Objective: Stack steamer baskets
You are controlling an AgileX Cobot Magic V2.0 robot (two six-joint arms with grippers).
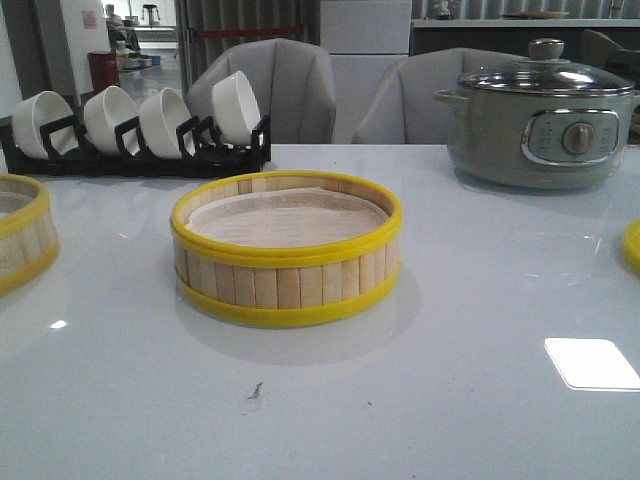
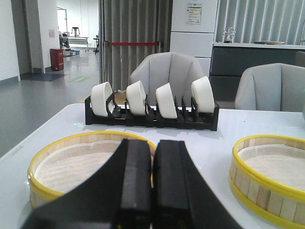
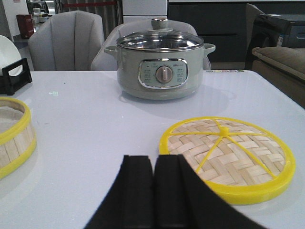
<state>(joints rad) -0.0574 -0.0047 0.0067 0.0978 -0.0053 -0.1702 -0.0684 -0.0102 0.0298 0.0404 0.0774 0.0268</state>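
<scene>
Round slat-walled steamer basket [image 1: 286, 250] on glossy white table [image 1: 480, 300].

The front view cuts off the left steamer basket [image 1: 20, 235] at the picture's left edge, and only a yellow sliver, probably the lid [image 1: 632, 245], shows at the right edge.

Even, bright indoor light falls from overhead. The glossy table [image 1: 480, 300] mirrors a ceiling lamp as a white glare patch [image 1: 592, 363] and throws soft shadows under the basket [image 1: 286, 248]. In both wrist views the near fingers [image 2: 136, 191] blur slightly; backgrounds stay fairly sharp.
</scene>
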